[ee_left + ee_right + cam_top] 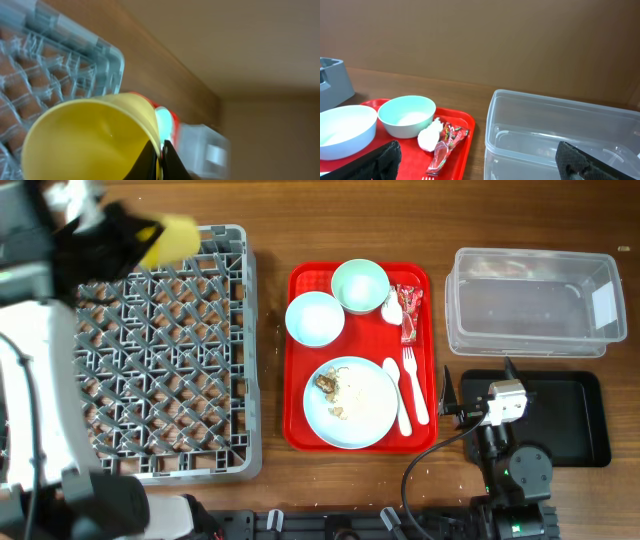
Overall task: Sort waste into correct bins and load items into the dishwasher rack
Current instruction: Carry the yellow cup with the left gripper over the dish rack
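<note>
My left gripper point(161, 162) is shut on the rim of the yellow-green cup point(90, 140), held tilted over the far edge of the grey dishwasher rack point(160, 360); the cup shows blurred in the overhead view point(168, 238). On the red serving tray point(298, 435) sit two pale bowls point(315, 318) point(360, 285), a pale blue plate point(352, 402) with brown scraps point(328, 383), a white spoon point(396, 392), a fork point(413, 385), a paper wad point(392, 307) and a red-and-white wrapper point(409, 310). My right gripper point(480, 165) is open and empty, near the clear tub point(535, 300), above the black tray point(570, 415).
The tub stands at the back right with a white label point(605, 305) on its side. The black tray lies just in front of it, partly under my right arm. A strip of bare wood runs between the rack and the red tray.
</note>
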Controlling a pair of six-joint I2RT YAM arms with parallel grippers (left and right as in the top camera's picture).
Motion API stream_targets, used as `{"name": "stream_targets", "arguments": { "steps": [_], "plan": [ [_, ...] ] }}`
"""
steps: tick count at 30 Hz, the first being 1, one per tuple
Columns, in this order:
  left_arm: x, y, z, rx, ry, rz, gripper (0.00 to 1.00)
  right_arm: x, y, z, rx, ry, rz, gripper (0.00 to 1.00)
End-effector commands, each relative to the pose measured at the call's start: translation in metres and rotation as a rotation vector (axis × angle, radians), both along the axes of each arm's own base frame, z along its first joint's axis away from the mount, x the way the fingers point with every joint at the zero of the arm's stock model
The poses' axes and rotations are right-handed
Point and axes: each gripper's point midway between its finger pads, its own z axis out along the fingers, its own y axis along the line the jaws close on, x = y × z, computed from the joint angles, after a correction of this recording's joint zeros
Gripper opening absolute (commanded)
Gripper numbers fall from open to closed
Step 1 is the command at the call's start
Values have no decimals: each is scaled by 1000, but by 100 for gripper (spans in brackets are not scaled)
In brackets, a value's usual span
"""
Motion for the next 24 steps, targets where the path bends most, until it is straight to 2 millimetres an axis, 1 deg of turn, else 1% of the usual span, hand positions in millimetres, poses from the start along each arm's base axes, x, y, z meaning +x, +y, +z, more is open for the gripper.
{"name": "stream_targets", "arguments": {
  "steps": [1, 2, 3, 5, 8, 10, 12, 13, 15, 17, 18, 21, 22, 24],
  "plan": [
    [-20, 26, 15, -449, -158, -215, 4, 0, 2, 2, -8, -10, 11, 100],
    [-19, 40, 4, -532, -127, -184, 4, 0, 2, 2, -8, -10, 10, 100],
    [-15, 50, -9, -584, -96, -159, 4, 0, 2, 2, -8, -10, 10, 100],
    [-6, 58, -34, -608, -69, -146, 4, 0, 2, 2, -8, -10, 10, 100],
    [6, 66, -62, -675, -45, -143, 4, 0, 2, 2, -8, -10, 11, 100],
    [14, 68, -92, -733, 6, -131, 4, 0, 2, 2, -8, -10, 10, 100],
    [18, 68, -107, -766, 22, -132, 4, 0, 2, 2, -8, -10, 10, 100],
    [21, 64, -115, -778, 40, -137, 4, 0, 2, 2, -8, -10, 10, 100],
    [24, 53, -121, -768, 60, -159, 4, 0, 2, 2, -8, -10, 10, 100],
    [27, 39, -128, -723, 77, -188, 4, 0, 2, 2, -8, -10, 10, 100],
    [28, 35, -136, -683, 106, -186, 4, 0, 2, 2, -8, -10, 10, 100],
    [26, 43, -155, -646, 232, -110, 4, 0, 2, 2, -8, -10, 10, 100],
    [24, 46, -158, -647, 257, -90, 4, 0, 2, 2, -8, -10, 10, 100],
    [21, 47, -159, -655, 283, -79, 4, 0, 2, 2, -8, -10, 10, 100]
  ]
}}
